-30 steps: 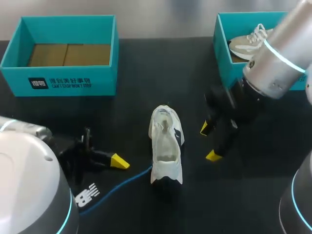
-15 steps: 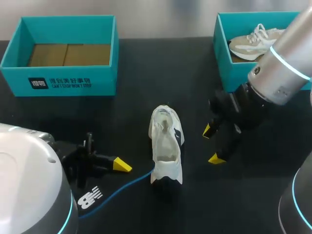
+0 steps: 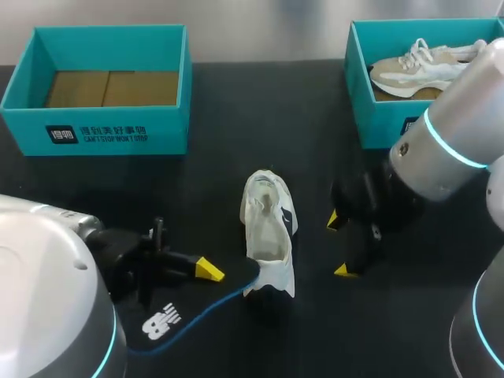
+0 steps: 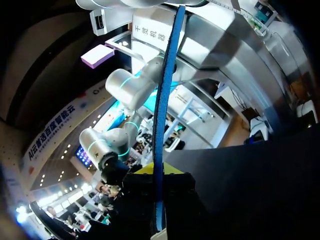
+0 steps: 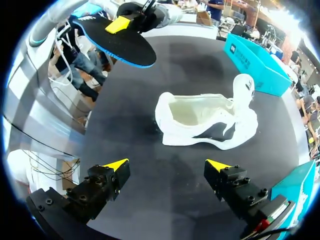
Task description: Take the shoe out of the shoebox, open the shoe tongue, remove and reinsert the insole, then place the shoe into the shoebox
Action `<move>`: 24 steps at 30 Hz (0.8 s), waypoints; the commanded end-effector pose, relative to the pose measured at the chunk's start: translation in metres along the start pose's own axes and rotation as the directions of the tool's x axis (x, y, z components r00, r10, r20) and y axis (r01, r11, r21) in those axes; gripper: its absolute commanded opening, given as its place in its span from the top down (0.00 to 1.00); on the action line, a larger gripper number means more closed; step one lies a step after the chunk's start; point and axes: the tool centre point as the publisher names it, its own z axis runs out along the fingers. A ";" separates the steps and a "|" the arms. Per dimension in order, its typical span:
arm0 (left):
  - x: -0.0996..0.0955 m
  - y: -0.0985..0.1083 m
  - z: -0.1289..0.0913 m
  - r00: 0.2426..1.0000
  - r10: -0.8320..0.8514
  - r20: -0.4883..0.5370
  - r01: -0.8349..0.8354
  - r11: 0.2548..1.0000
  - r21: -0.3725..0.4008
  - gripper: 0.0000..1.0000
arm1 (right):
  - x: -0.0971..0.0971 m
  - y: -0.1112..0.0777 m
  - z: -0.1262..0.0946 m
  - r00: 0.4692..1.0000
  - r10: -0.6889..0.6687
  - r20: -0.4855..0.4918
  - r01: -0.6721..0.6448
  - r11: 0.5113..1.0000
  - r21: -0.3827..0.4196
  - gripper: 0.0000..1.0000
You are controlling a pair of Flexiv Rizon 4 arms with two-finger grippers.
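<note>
Foam insole (image 5: 125, 47), likely floppy (and light), is pinched at its rim by left gripper (image 3: 209, 269); right gripper (image 5: 166, 165), 3 o'clock of shoe (image 3: 268, 232), gapes empty.

The bench (image 3: 236, 102) is plain black. The shoe (image 3: 268, 232) on it is white, cream inside, with a dark navy patch along one side. The insole (image 5: 120, 42) is black with a bright blue edge and carries a white mark. The shoebox at the far left corner (image 3: 98, 126) is teal, with a brown cardboard floor and a black label bearing white print. The shoebox at the far right corner (image 3: 370, 110) is the same teal and holds a beige and white shoe (image 3: 417, 67) with white laces. The left end effector (image 3: 209, 269) and the right end effector (image 3: 338, 244) are black with yellow tips. The left arm (image 3: 47, 291) and the right arm (image 3: 465, 126) are silver-grey, each ringed with a glowing cyan band.
</note>
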 end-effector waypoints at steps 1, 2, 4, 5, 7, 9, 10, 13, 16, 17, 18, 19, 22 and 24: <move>-0.002 0.003 0.006 1.000 -0.001 -0.002 0.001 1.000 0.002 1.00 | -0.010 0.006 0.010 1.000 0.001 -0.015 -0.001 1.000 0.009 0.00; -0.002 0.003 0.006 1.000 -0.001 -0.002 0.001 1.000 0.002 1.00 | -0.010 0.006 0.010 1.000 0.001 -0.015 -0.001 1.000 0.009 0.00; -0.002 0.003 0.006 1.000 -0.001 -0.002 0.001 1.000 0.002 1.00 | -0.010 0.006 0.010 1.000 0.001 -0.015 -0.001 1.000 0.009 0.00; -0.002 0.003 0.006 1.000 -0.001 -0.002 0.001 1.000 0.002 1.00 | -0.010 0.006 0.010 1.000 0.001 -0.015 -0.001 1.000 0.009 0.00; 0.001 0.006 0.009 1.000 -0.002 0.002 0.002 1.000 0.017 1.00 | -0.010 0.006 0.010 1.000 0.001 -0.015 -0.001 1.000 0.009 0.00; 0.007 0.013 0.014 1.000 -0.010 0.014 0.009 1.000 0.027 1.00 | -0.014 0.008 0.018 0.999 -0.035 -0.014 0.035 0.999 -0.001 0.00; 0.009 0.016 0.016 1.000 -0.018 0.024 0.018 0.999 0.035 1.00 | -0.017 0.009 0.021 0.998 -0.053 -0.016 0.053 0.999 0.000 0.00; 0.012 0.025 0.019 0.999 -0.013 0.037 0.011 1.000 0.029 1.00 | -0.022 0.010 0.031 0.996 -0.087 -0.014 0.087 0.996 0.002 0.00; 0.015 0.028 0.020 0.999 -0.005 0.042 0.004 1.000 0.026 1.00 | -0.024 0.010 0.035 0.995 -0.100 -0.002 0.100 0.995 0.001 0.00; 0.015 0.028 0.020 0.999 -0.004 0.044 0.003 1.000 0.025 1.00 | -0.025 0.010 0.036 0.995 -0.098 -0.002 0.098 0.995 -0.008 0.00; 0.016 0.029 0.020 0.999 -0.002 0.049 0.001 1.000 0.020 1.00 | -0.026 0.010 0.037 0.995 -0.100 0.003 0.100 0.995 -0.010 0.00; 0.016 0.029 0.020 0.999 0.002 0.051 -0.003 1.000 0.019 1.00 | -0.026 0.011 0.038 0.995 -0.100 0.004 0.100 0.995 -0.008 0.00; 0.016 0.029 0.020 0.998 0.008 0.061 -0.009 1.000 0.015 1.00 | -0.028 0.014 0.039 0.994 -0.109 0.011 0.109 0.994 -0.003 0.00; 0.016 0.030 0.021 0.997 0.009 0.071 -0.010 1.000 0.009 1.00 | -0.029 0.015 0.041 0.994 -0.111 0.012 0.111 0.994 0.001 0.00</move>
